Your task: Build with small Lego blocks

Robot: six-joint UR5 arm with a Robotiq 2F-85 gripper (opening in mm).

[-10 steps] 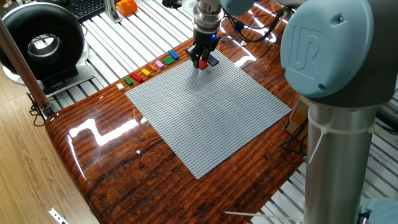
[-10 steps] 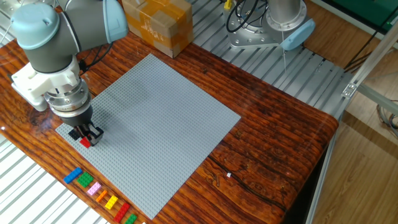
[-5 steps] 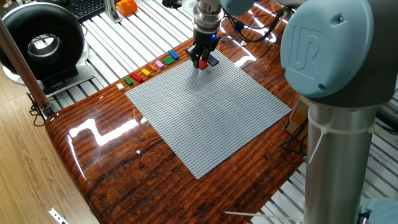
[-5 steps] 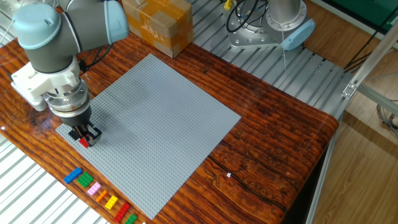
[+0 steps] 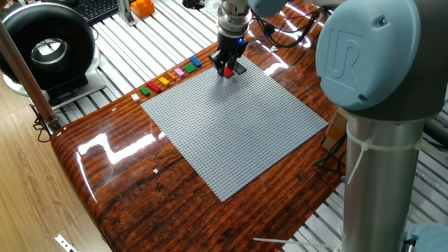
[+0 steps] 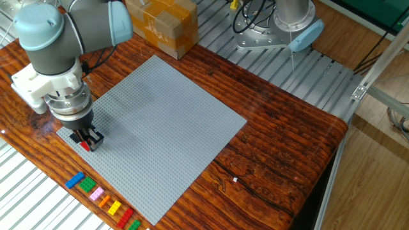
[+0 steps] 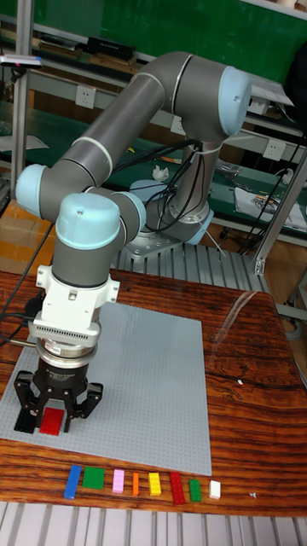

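My gripper (image 7: 54, 416) stands low over the near-left corner of the large grey baseplate (image 7: 145, 384), half open around a red small Lego block (image 7: 54, 421) that sits between its fingers at plate level. A dark flat piece (image 7: 26, 422) lies on the plate right beside it. The gripper (image 6: 86, 140) and the red block (image 6: 85, 146) also show in the other fixed view, and the gripper (image 5: 227, 68) in one fixed view. A row of small Lego blocks (image 7: 136, 484) lies on the wood beyond the plate's edge: blue (image 6: 75, 180), green, pink, orange, yellow, red, green.
A cardboard box (image 6: 163, 25) stands behind the plate's far corner. My arm's base (image 6: 281, 29) is on the slatted metal beyond the table. My arm's thick column (image 5: 378, 105) rises at one side. An orange object (image 5: 142, 7) and a black ring (image 5: 45, 45) sit off the table.
The gripper with the red block has crept very slightly toward the plate's corner. Nothing else moved.
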